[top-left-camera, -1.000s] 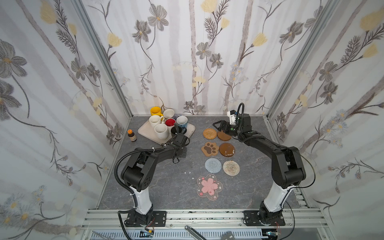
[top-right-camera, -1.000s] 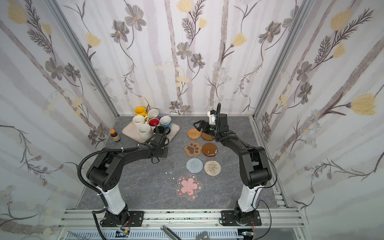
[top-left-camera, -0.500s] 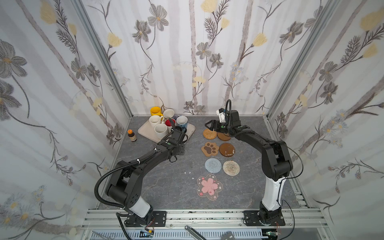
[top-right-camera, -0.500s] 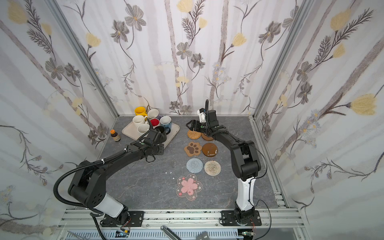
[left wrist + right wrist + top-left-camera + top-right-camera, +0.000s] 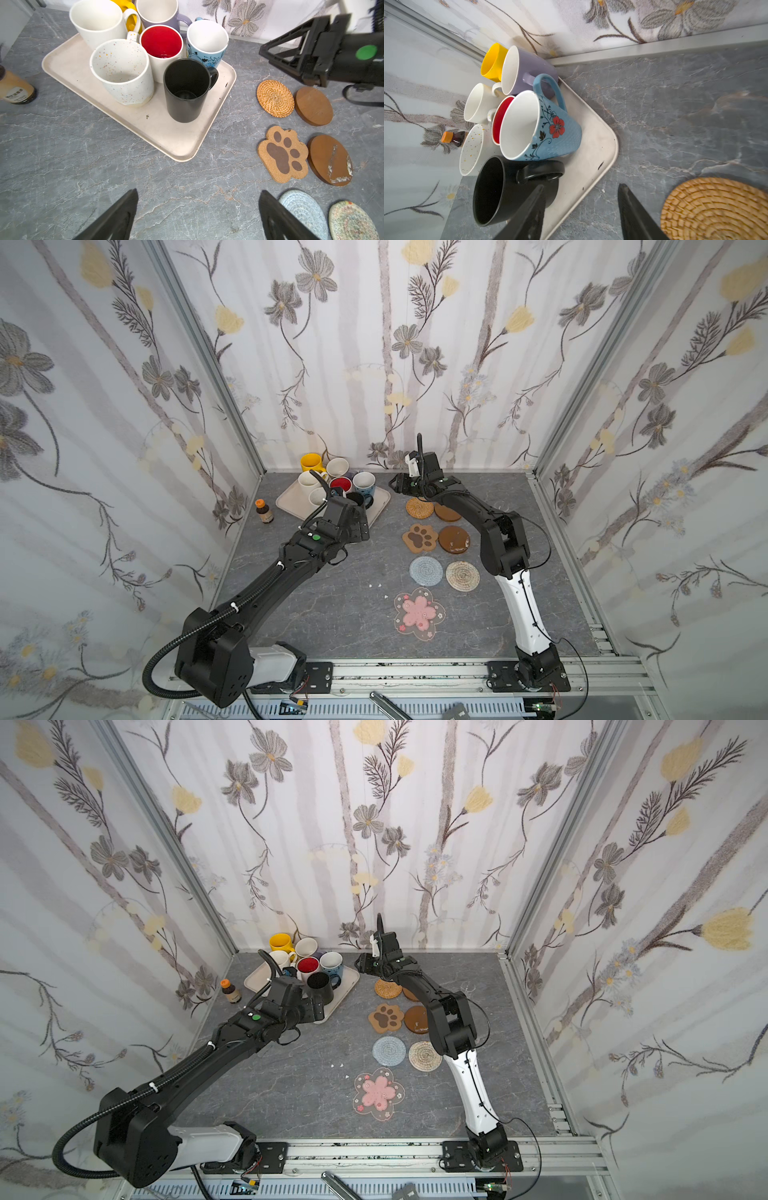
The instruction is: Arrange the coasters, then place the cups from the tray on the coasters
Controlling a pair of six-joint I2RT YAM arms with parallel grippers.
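Pink blossom coaster [image 5: 419,612] lay nearest, the other coasters [image 5: 426,571] paired in a column beyond it. Left gripper [image 5: 197,191] hovered before the tray [image 5: 166,133], fingers wide apart and empty; right gripper [image 5: 581,186], fingers likewise apart (nothing between them), hung beside the tray's right corner. The cups [image 5: 162,41] stood clustered on the tray, far left.

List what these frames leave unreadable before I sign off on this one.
- Yellow mug: left wrist view, mostly hidden behind the cream mug and lavender mug.
- Far wooden coaster: both top views, partly covered by the right arm.
- Braided coaster: left wrist view, cut off by the frame edge.
- Woven coaster: right wrist view, blurred and cut off.
- Bottle label: too small in both top views.
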